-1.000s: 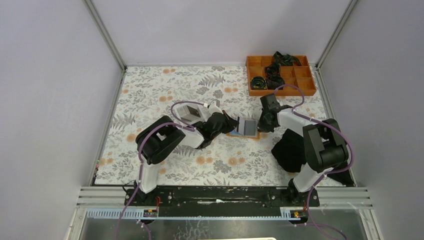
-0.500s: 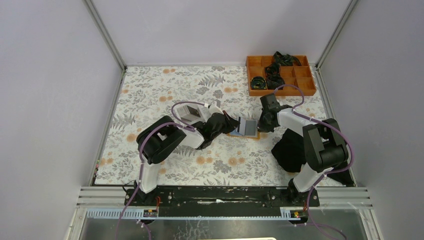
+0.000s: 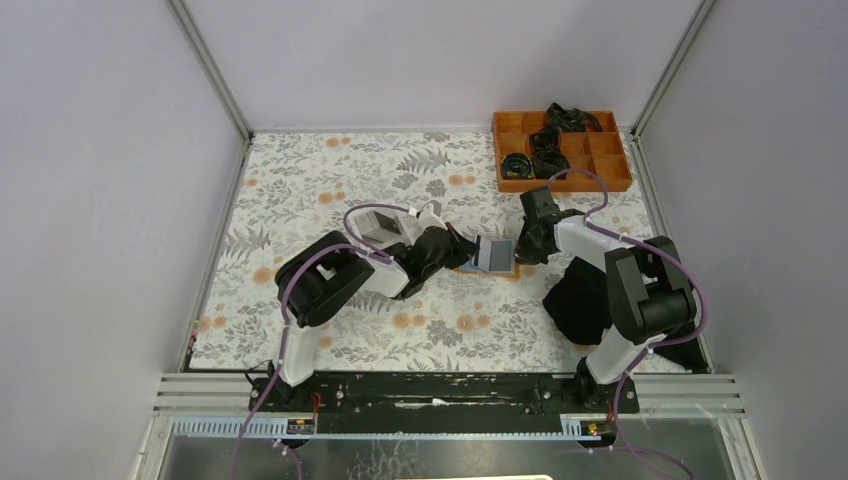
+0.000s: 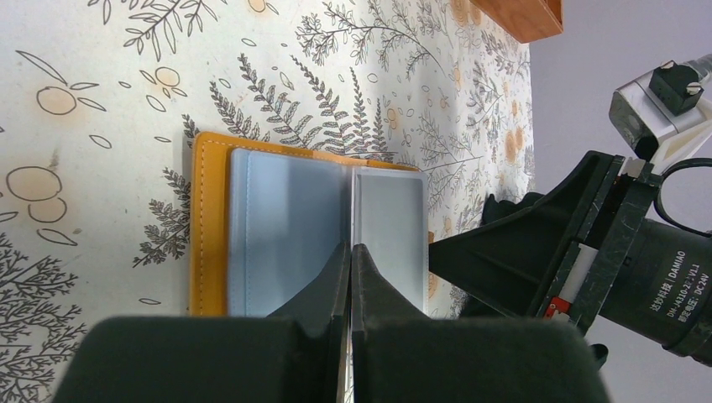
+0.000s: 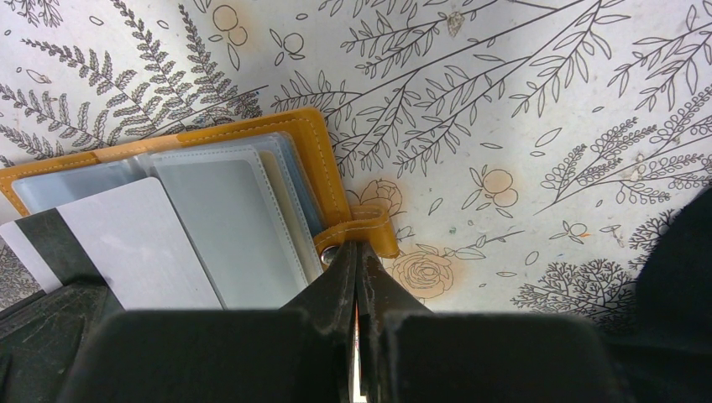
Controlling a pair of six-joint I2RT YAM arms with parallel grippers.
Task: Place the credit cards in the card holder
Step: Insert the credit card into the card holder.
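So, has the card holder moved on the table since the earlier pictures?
No. In the top view the card holder lies at the same spot, below and left of the orange tray, as it did before.

Orange card holder [image 4: 206, 227], pale blue inside; white card [image 5: 134, 243], blk stripe.

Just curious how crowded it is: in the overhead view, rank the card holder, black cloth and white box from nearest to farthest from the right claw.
1. card holder: touching the right claw, at its tip.
2. black cloth: on the right, nearer the front edge.
3. white box: farthest, over on the left.
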